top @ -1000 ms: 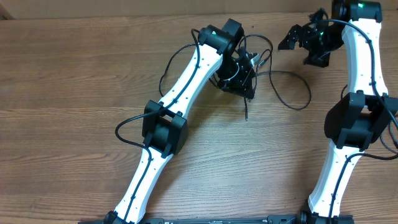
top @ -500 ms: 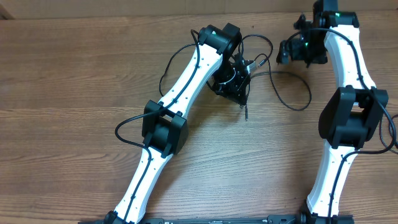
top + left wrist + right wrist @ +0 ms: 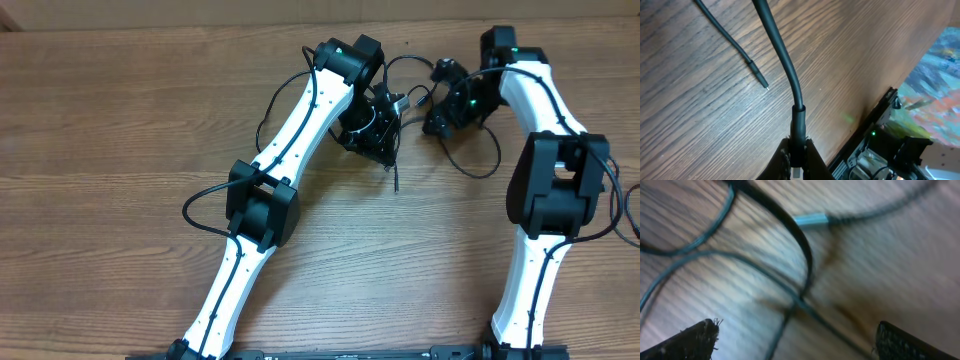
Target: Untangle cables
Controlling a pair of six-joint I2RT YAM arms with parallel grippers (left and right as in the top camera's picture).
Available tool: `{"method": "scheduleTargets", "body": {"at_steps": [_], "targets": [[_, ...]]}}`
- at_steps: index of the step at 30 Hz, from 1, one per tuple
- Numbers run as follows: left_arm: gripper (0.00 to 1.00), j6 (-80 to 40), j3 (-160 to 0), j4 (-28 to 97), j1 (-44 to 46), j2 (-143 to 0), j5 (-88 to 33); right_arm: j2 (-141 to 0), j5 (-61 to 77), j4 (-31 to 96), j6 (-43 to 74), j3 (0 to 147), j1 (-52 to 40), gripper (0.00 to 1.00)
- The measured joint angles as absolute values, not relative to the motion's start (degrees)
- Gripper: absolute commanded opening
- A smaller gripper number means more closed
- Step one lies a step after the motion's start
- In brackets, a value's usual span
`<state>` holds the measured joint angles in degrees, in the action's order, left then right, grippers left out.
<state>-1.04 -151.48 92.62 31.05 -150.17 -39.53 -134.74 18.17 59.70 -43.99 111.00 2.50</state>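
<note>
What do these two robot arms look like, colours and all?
The left arm and right arm match: slim white links joined by chunky black joint housings. Thin black wires run along the links, looping out at the elbows.

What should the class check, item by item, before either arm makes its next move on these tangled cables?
1. Grip: the left fingers are shut on the end of the thick cable: ok.
2. The right fingers are open: ok, spread wide.
3. The crossing strands lie ahead of the right fingers: ok.
4. Right wrist view sharp enough to pick one strand: not ok, blurred.
5. Which strand lies on top where the cables cross: cannot tell.
6. The thin loose end lies on the table, apart from the left fingers: ok.
</note>
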Motion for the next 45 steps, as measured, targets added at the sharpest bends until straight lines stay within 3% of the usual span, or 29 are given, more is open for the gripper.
{"method": "scheduleTargets", "body": {"at_steps": [5, 6, 8, 12, 13, 14, 17, 18, 19, 20, 36, 45], "targets": [[0.05, -1.06, -151.48, 92.66, 31.05, -150.17, -40.27, -134.76, 17.32, 51.62, -46.13, 107.11, -0.6, 0.99], [0.05, -1.06, -151.48, 92.68, 31.05, -150.17, -40.29, -134.74, 16.27, 49.87, -46.74, 106.15, -1.23, 0.95], [0.05, -1.06, -151.48, 92.71, 31.05, -150.17, -40.32, -134.61, 14.33, 46.54, -46.96, 105.08, -2.35, 0.76], [0.05, -1.06, -151.46, 92.82, 31.05, -150.17, -40.49, -133.69, 11.86, 44.36, -46.74, 103.61, -3.81, 0.13], [0.06, -1.06, -151.46, 92.82, 31.05, -150.17, -40.49, -133.56, 11.14, 44.14, -46.74, 103.42, -3.92, 0.04], [0.08, -1.06, -151.46, 92.82, 31.05, -150.17, -40.49, -133.56, 10.59, 44.05, -46.5, 103.42, -3.92, 0.04], [0.38, -0.89, -151.46, 92.77, 31.05, -150.17, -40.53, -133.56, 9.28, 43.66, -45.19, 103.42, -3.25, 0.04], [0.56, -0.89, -151.46, 92.79, 31.03, -150.17, -40.56, -133.56, 9.06, 43.55, -45.01, 103.42, -2.96, 0.04], [0.85, -0.75, -151.46, 92.75, 31.05, -150.17, -40.66, -133.56, 8.8, 43.53, -44.75, 103.42, -2.48, 0.04], [1.0, -0.78, -151.46, 92.71, 31.03, -150.17, -40.69, -133.56, 8.67, 43.51, -44.53, 103.42, -2.02, 0.04], [1.0, -0.86, -151.46, 91.05, 28.73, -150.17, -40.71, -133.56, 10.68, 43.7, -39.94, 103.31, 2.85, 0.04], [1.0, -0.89, -151.46, 90.24, 26.85, -150.17, -40.69, -133.62, 9.23, 46.11, -31.03, 105.41, 2.96, 0.04]]}}
